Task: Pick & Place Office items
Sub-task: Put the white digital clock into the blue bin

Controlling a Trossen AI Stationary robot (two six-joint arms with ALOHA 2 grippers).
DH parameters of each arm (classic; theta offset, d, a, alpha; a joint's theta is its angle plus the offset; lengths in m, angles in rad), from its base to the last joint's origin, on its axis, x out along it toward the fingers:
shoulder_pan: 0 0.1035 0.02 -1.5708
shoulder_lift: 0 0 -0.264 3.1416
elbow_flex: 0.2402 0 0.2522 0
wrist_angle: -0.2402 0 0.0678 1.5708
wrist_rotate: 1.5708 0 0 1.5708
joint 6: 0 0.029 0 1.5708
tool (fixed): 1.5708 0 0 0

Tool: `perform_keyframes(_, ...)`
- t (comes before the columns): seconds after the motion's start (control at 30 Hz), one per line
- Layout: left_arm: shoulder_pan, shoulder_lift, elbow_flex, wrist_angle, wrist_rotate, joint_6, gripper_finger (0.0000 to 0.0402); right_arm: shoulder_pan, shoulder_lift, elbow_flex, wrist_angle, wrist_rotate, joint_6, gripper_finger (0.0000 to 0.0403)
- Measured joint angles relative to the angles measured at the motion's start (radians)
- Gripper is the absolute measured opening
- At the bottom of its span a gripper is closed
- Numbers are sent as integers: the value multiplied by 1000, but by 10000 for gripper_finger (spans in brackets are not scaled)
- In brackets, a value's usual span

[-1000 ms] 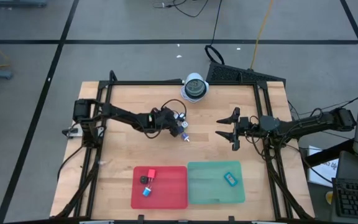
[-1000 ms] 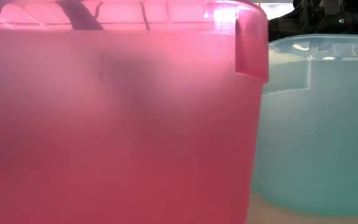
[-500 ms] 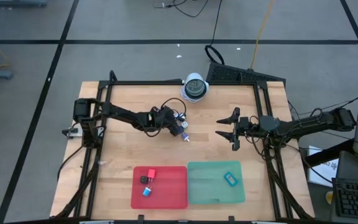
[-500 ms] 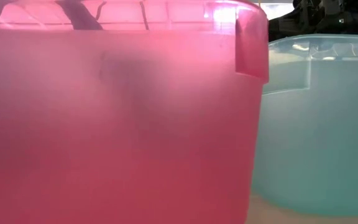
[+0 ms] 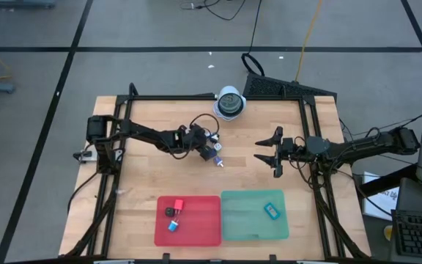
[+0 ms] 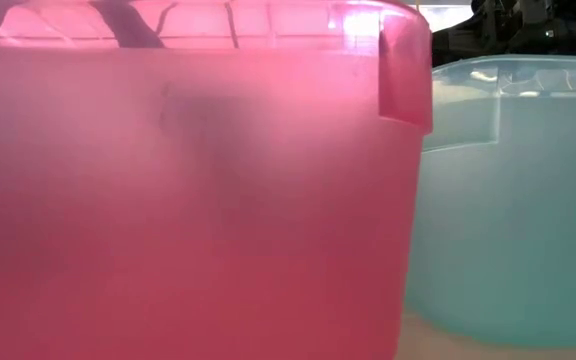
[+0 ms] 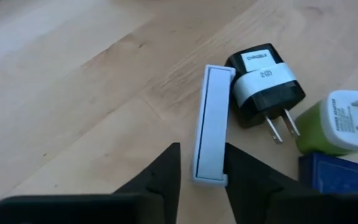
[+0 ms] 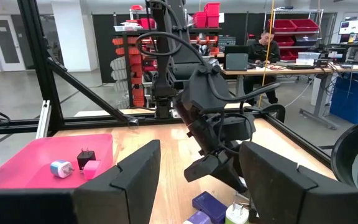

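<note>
A pale blue flat bar [image 7: 211,118] lies on the wooden table, its near end between the fingers of my left gripper [image 7: 202,155], which is closing on it. Beside it lie a black plug with a white band [image 7: 263,84], a green-and-white plug [image 7: 337,121] and a dark blue piece [image 7: 340,177]. In the high view this cluster [image 5: 216,155] sits mid-table at my left gripper [image 5: 209,149]. My right gripper [image 5: 275,155] hangs open to the right of centre, holding nothing. My left gripper has the bar's two long sides near its end [image 7: 209,173] between its two fingers. The fingers come slanting down from the table's left and lie along the bar, which reaches out ahead of them. The bar lies flat on the table.
A red tray [image 5: 211,231] at the near edge holds a red, a black and a blue piece. A green tray [image 5: 240,220] next to it holds a teal piece [image 5: 272,210]. A round white-and-grey domed object [image 5: 230,103] stands at the far edge. The trays' walls [image 6: 188,200] fill the low view.
</note>
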Motion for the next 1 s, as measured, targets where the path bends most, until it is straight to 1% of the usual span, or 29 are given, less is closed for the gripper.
perform_keyframes(0.13,12,0,0,0,1,5,84,0,0,0,0,0,0,210)
perform_keyframes(0.23,13,0,0,0,1,56,62,0,0,0,0,0,0,210)
perform_keyframes(0.37,13,-2,0,1,1,107,60,0,0,0,0,0,0,210)
perform_keyframes(0.63,5,-6,0,-2,3,110,60,0,0,0,-16,0,0,210)
perform_keyframes(0.8,-13,-63,-1,-40,4,124,60,0,0,0,-17,0,0,208)
perform_keyframes(1.0,-34,-197,-1,-131,-1,157,60,0,0,0,-21,0,-1,207)
